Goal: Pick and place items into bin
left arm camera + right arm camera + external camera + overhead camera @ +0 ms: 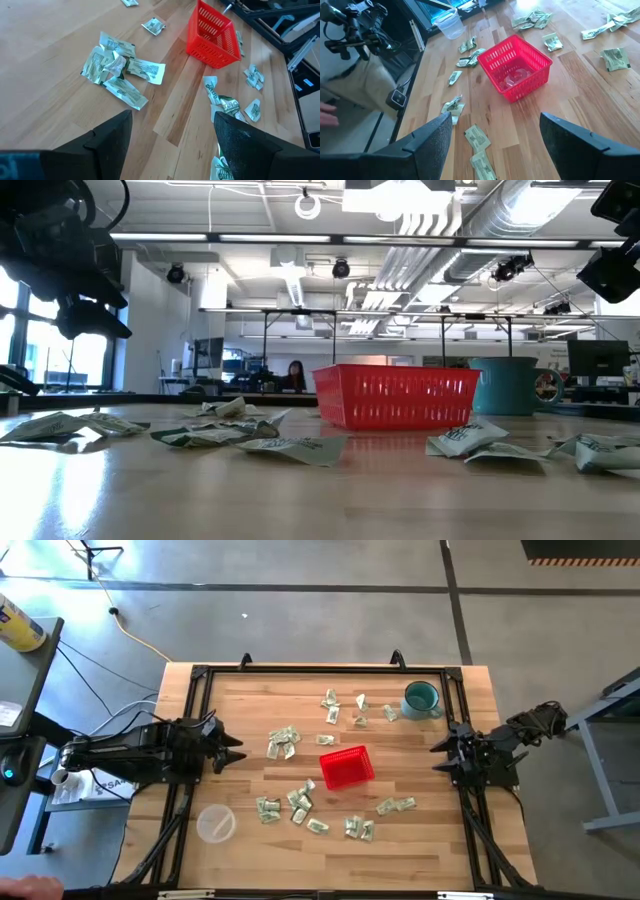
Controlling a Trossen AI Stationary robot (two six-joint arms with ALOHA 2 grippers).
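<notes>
Packets (283, 743) lie scattered over the wooden bench (240, 700) all around the red bin (346, 767), which stands near the middle and holds a crumpled, see-through thing (it shows in the right wrist view). Their green print is too small to read. A teal mug (421, 698) stands at the far right, a clear cup (216, 823) at the near left. Left gripper (232, 748) hovers at the left edge, right gripper (440, 754) at the right edge; both sets of jaws are spread apart, holding nothing.
</notes>
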